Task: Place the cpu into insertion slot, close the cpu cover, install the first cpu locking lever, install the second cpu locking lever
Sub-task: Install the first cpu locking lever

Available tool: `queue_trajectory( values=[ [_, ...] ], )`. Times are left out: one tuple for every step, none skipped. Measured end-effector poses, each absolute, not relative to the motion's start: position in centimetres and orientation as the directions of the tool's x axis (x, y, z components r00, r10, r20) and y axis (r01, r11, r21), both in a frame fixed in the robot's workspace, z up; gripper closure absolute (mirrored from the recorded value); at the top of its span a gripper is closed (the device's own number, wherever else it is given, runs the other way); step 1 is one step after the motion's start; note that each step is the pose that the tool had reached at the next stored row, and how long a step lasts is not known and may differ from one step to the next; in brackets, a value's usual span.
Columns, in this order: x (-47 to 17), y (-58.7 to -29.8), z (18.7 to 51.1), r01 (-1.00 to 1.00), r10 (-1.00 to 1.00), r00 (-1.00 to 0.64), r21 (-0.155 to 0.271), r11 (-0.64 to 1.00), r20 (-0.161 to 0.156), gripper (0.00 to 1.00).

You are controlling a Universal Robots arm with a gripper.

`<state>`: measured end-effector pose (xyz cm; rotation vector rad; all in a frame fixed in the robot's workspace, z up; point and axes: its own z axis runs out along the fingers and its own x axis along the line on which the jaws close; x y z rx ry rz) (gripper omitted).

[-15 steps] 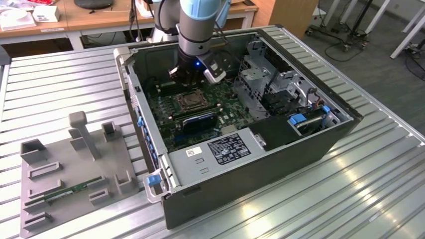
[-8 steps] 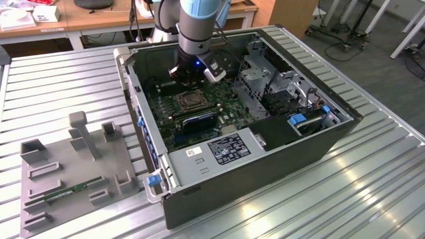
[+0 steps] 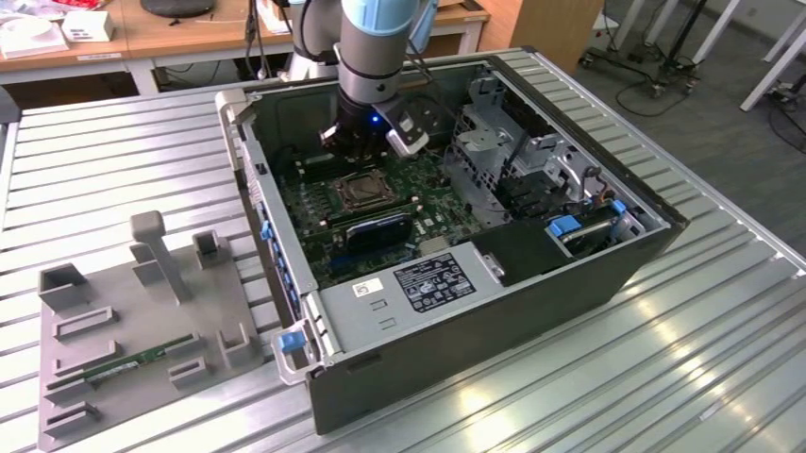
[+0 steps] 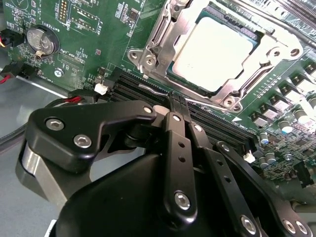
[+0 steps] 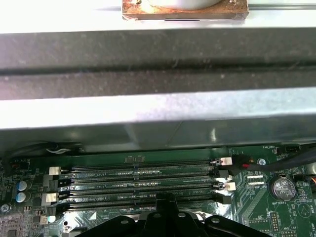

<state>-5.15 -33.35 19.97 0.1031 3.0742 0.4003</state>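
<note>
Now your gripper [image 4: 176,101] is pressed together, holding nothing, tip just beside the cpu cover [image 4: 165,34]; the cpu [image 4: 215,54] lies in the insertion slot [image 4: 229,25] under it; push the thin lever [image 4: 153,90] slowly and straight.

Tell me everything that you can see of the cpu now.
The cpu is a small flat square chip with a pale silvery metal top. It lies flat, level with the green circuit board. The cpu cover, a silvery metal frame, is down around it and overlaps its edges, so only the middle of its top shows. The gripper does not touch it.
</note>
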Motion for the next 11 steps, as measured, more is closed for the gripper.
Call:
queue_trajectory(
  values=[
    [-5.15,-33.34,19.97,0.061,0.071,-0.997,0.258,0.964,-0.031,0.89],
    [-5.15,-33.34,19.97,0.061,0.071,-0.997,0.259,0.964,-0.031,0.89],
    [-5.15,-33.33,19.97,0.061,0.071,-0.997,0.264,0.962,-0.030,0.89],
    [-5.15,-33.33,19.97,0.062,0.072,-0.997,0.265,0.962,-0.030,0.89],
    [-5.14,-33.33,19.96,0.065,0.075,-0.997,0.265,0.962,-0.030,0.89],
    [-5.14,-33.33,19.96,0.068,0.078,-0.996,0.265,0.962,-0.030,0.89],
    [-5.14,-33.33,19.96,0.070,0.081,-0.996,0.265,0.962,-0.030,0.89],
    [-5.14,-33.33,19.97,0.071,0.082,-0.996,0.265,0.962,-0.030,0.89],
    [-5.15,-33.33,19.97,0.072,0.083,-0.996,0.265,0.962,-0.030,0.89],
    [-5.15,-33.33,19.97,0.073,0.084,-0.996,0.265,0.962,-0.030,0.89],
    [-5.15,-33.34,19.97,0.074,0.085,-0.996,0.265,0.961,-0.030,0.89]
  ],
)
